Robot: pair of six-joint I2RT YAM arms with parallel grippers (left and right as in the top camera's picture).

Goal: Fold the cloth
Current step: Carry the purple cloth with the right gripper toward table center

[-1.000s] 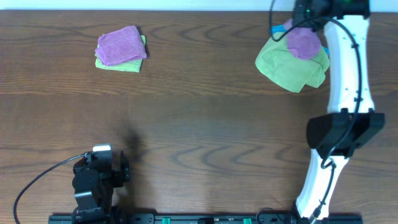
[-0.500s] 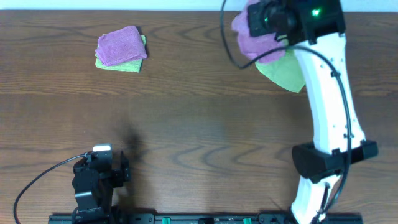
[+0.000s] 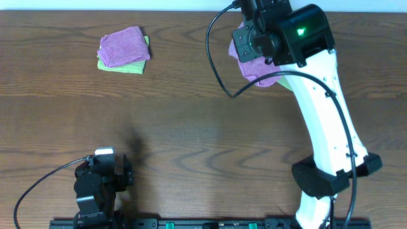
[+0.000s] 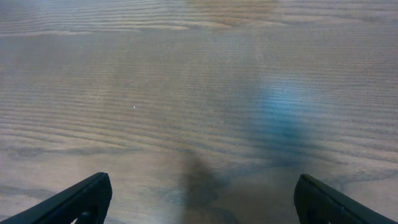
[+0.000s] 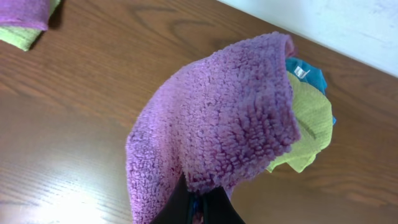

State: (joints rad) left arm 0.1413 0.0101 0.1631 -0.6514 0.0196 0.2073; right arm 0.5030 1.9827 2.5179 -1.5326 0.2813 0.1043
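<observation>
My right gripper is shut on a purple fleece cloth and holds it in the air, hanging in loose folds. From overhead the purple cloth shows under the right arm's wrist at the table's far right. Behind it lie a green cloth and a blue cloth in a loose heap. My left gripper is open and empty over bare wood near the front left; overhead it sits at the front edge.
A folded purple cloth on a folded green cloth lies at the far left; its corner shows in the right wrist view. The table's far edge meets a white wall. The right arm spans the right side.
My right gripper has carried the purple cloth leftward and toward the table's middle, off the green cloth heap. The left arm has not moved.
</observation>
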